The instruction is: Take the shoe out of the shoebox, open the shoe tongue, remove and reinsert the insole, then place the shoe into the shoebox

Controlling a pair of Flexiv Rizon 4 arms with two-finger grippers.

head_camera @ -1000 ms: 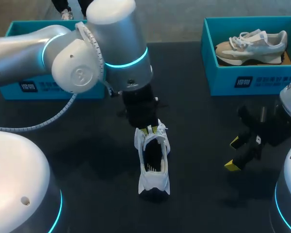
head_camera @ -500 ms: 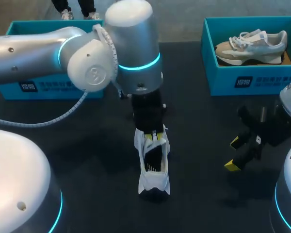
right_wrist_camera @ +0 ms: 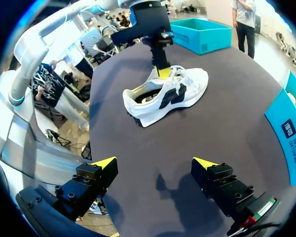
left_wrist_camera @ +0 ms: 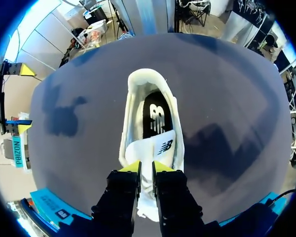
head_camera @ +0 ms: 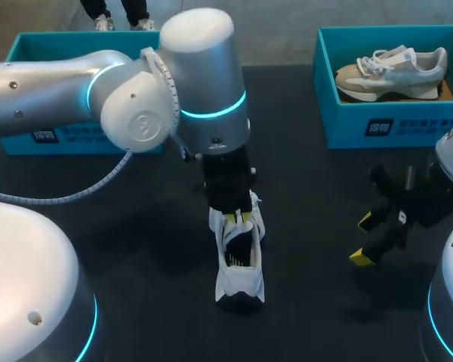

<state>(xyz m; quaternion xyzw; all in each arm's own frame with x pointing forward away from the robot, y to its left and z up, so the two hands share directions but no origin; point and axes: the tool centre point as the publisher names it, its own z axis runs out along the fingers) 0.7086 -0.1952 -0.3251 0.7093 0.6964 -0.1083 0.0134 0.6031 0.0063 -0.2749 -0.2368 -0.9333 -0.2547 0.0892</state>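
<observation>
A white sneaker with dark side marks stands upright on the black table, its opening facing up. My left gripper comes down on the shoe's front half. In the left wrist view, this gripper is shut on the white tongue, which stands up over the dark insole. The right wrist view shows the sneaker side-on, with the left gripper at its laces. My right gripper hangs open and empty to the shoe's right; its yellow tips stand wide apart.
A teal shoebox at the back right holds a beige sneaker. Another teal box sits at the back left, mostly behind my left arm. Bare black tabletop lies between the white shoe and my right gripper.
My left arm has shifted a little to the right, and its gripper has come lower onto the shoe's tongue. The shoe and the right arm have stayed put.
</observation>
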